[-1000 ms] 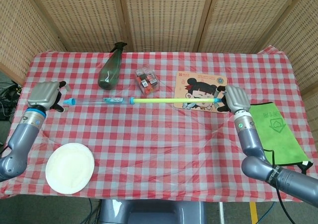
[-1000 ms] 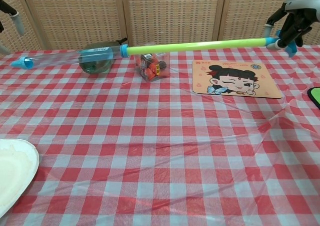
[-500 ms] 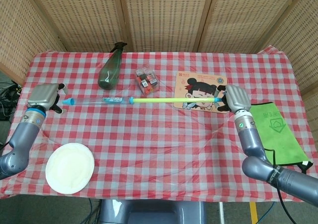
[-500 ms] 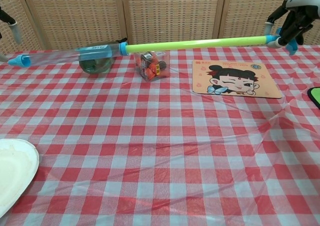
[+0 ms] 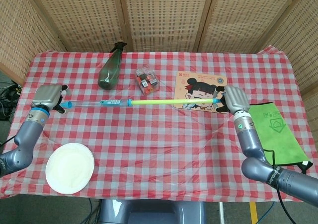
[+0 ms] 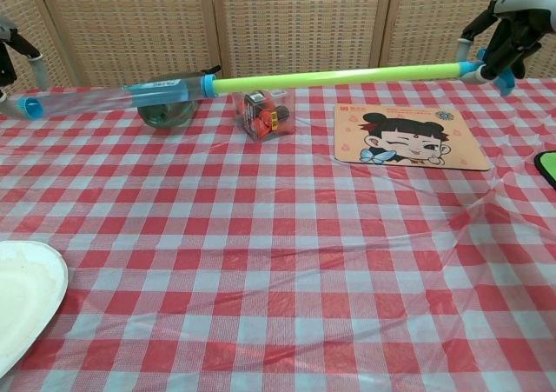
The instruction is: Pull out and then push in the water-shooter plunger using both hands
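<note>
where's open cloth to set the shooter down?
Widest bare patch: centre and front, between the paper plate and the green bag, below the water shooter. Crowded along the back: green bottle, clear box, cartoon mat.

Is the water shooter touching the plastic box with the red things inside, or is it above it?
Apart. In the chest view the water shooter is held in the air and in the head view red tablecloth shows between it and the box.
</note>
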